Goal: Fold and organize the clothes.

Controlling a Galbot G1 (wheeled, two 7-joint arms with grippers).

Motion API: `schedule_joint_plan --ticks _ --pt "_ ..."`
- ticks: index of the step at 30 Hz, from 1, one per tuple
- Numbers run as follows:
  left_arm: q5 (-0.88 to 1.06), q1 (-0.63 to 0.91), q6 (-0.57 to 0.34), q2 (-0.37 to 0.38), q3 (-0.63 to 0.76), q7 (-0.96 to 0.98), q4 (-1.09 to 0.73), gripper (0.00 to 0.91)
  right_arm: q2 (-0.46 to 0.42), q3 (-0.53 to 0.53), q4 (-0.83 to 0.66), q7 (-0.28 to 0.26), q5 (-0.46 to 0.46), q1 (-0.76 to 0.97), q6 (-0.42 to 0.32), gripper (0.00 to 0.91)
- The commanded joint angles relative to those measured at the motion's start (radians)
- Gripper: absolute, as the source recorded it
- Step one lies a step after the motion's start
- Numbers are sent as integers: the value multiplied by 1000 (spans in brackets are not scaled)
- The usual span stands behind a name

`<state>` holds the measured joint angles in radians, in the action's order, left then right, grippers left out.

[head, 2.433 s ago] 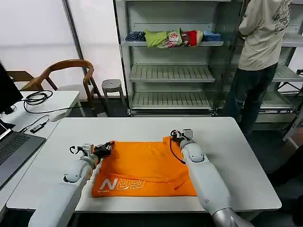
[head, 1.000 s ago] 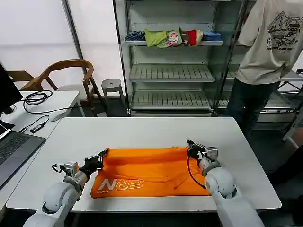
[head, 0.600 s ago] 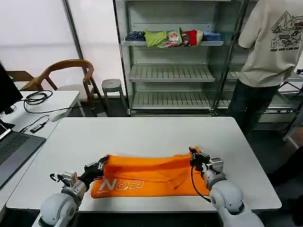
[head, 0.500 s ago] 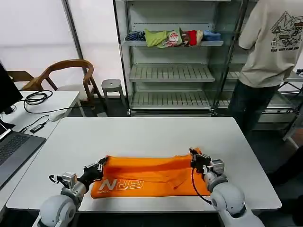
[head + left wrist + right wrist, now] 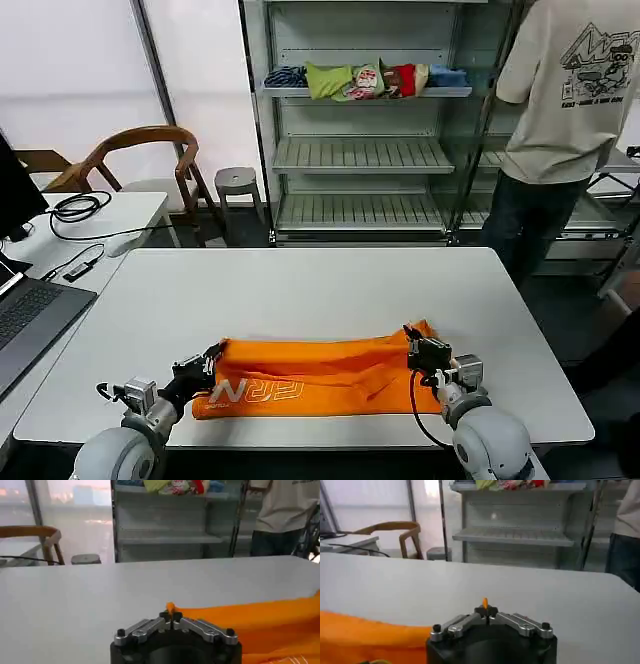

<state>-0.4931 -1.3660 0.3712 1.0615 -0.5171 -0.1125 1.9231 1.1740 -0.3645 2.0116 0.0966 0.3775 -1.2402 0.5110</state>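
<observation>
Orange T-shirt (image 5: 320,372) near the front edge of the white table (image 5: 320,280), its far edge held up off the tabletop, folded into a long band running side to side, white block lettering (image 5: 255,391) facing up toward the left end of the band. A few wrinkles and a diagonal crease across the right half.

Left gripper (image 5: 208,360) right at the shirt's far left corner, fingers closed on a pinch of orange fabric; in the left wrist view the two fingertips (image 5: 171,616) pressed together with a little orange peak poking up between them, rest of the cloth trailing off to one side over the tabletop. Right gripper (image 5: 418,350) doing the same at the far right corner, clamped on the fabric there, corner raised off the table. Right wrist view: small orange tip sticking up between the closed tips (image 5: 485,611), cloth spreading away low beside the gripper body.

So: shirt stretched between the two grippers, one at each end of its far edge, both arms coming in from the front edge of the table.

Behind the table, a metal shelf unit (image 5: 360,120) with a row of folded multicoloured garments (image 5: 365,80) on an upper shelf. Wooden chair (image 5: 140,165) off the far left corner, side desk with a laptop (image 5: 30,320) and black cables (image 5: 75,208) beside the left edge.
</observation>
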Motion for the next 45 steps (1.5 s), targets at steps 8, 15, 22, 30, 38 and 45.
schedule_joint_plan --ticks 8,15,22,30,38,45 --pt "62 -33 -15 4 16 5 -16 20 0 -23 -41 -12 -22 -23 -14 0" --pt "71 -25 -8 -1 22 31 -22 907 4 4 -57 -12 -59 -32 -12 907" --pt "71 -38 -6 -10 7 72 49 907 3 -32 -25 -17 -77 -45 -11 907" --pt "31 -76 28 -8 48 253 158 907 0 -119 81 -33 -84 -139 -23 907" --pt "-8 -77 60 32 124 436 165 907 10 -226 167 -76 -122 -352 -108 907" --pt "-77 -46 67 47 157 546 120 907 13 -286 197 -82 -122 -409 -143 907"
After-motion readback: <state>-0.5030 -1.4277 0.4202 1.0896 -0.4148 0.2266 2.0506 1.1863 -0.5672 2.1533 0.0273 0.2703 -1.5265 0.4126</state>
